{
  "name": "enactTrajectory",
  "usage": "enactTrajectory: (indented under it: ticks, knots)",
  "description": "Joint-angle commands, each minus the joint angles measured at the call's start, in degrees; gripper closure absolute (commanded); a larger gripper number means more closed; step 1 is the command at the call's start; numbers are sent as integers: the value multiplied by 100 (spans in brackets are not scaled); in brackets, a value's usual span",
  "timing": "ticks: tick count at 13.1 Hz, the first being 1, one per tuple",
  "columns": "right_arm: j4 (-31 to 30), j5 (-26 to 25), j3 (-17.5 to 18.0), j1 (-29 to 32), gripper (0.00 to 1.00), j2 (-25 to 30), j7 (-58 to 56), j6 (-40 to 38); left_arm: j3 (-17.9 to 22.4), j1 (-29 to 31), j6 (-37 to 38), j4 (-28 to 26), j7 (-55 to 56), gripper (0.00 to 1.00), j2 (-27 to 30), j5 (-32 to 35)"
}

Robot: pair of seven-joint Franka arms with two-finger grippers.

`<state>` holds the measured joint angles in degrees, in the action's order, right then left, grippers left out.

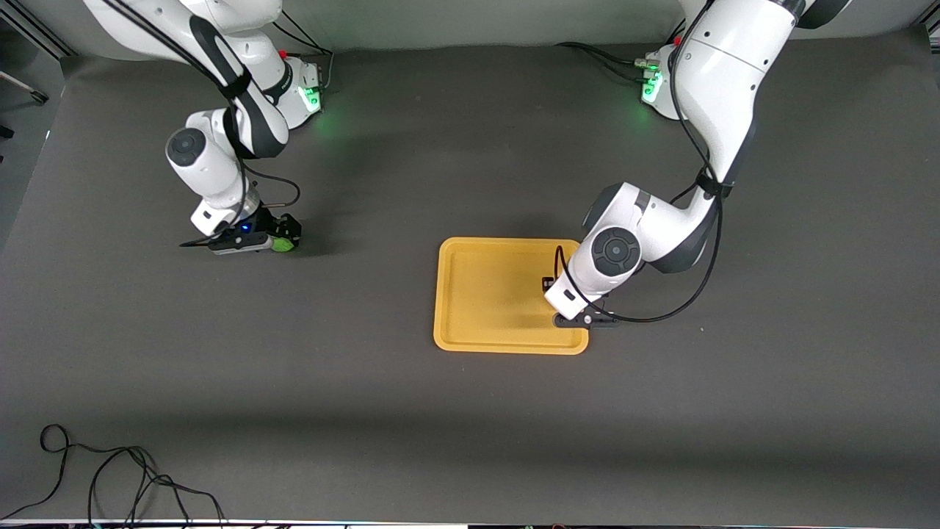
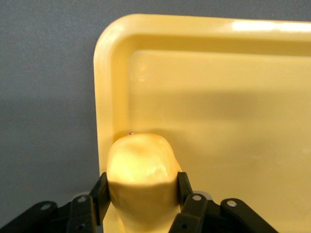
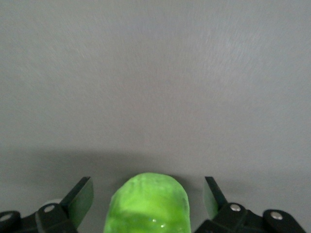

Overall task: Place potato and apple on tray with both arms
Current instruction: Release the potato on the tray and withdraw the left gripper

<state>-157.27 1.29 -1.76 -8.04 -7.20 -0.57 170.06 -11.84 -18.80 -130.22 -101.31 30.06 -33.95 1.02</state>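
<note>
The orange-yellow tray [image 1: 485, 294] lies mid-table. My left gripper [image 1: 552, 288] is over the middle of the tray's side toward the left arm's end, hiding the potato in the front view. In the left wrist view my left gripper [image 2: 142, 190] is shut on the yellow-tan potato [image 2: 141, 162], just inside the tray's rim [image 2: 109, 97]. My right gripper [image 1: 285, 235] is low at the green apple [image 1: 281, 245] toward the right arm's end. In the right wrist view my right gripper [image 3: 147, 196] is open around the apple [image 3: 148, 204], with a gap at each finger.
A black cable [image 1: 661, 316] loops from the left arm over the table beside the tray. Loose black cables [image 1: 110, 477] lie near the table's front edge at the right arm's end. The arm bases [image 1: 308, 92] glow green.
</note>
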Motion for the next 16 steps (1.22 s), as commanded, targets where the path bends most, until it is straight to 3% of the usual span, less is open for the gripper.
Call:
enactTrajectory:
  ticks: [1, 2, 5, 7, 10, 13, 16]
  knots:
    - [57, 47, -26, -14, 0, 61, 4, -348, 32, -54, -30, 76, 106, 11, -15, 118]
    - [57, 47, -35, -22, 1, 105, 4, -542, 24, -54, -30, 93, 106, 9, 2, 144]
    - [100, 56, -35, -22, 55, 298, -5, -1009, 32, -1, 110, 94, 106, 1, 238, 144]
    - [301, 56, -44, -22, 59, 622, -31, -1464, 50, 95, 529, 111, 62, 1, 624, 144]
    - [1178, 65, -131, -13, 59, 1298, -93, -3148, 41, 551, 1934, 269, -254, 0, 1529, 144]
    - [2731, 56, -167, -13, 59, 1529, -93, -5230, 120, 937, 2885, 637, -552, 0, 2171, 153]
    - [4507, 38, -158, -22, 59, 1275, -14, -6807, 138, 1744, 3301, 604, -1902, 0, 2970, 162]
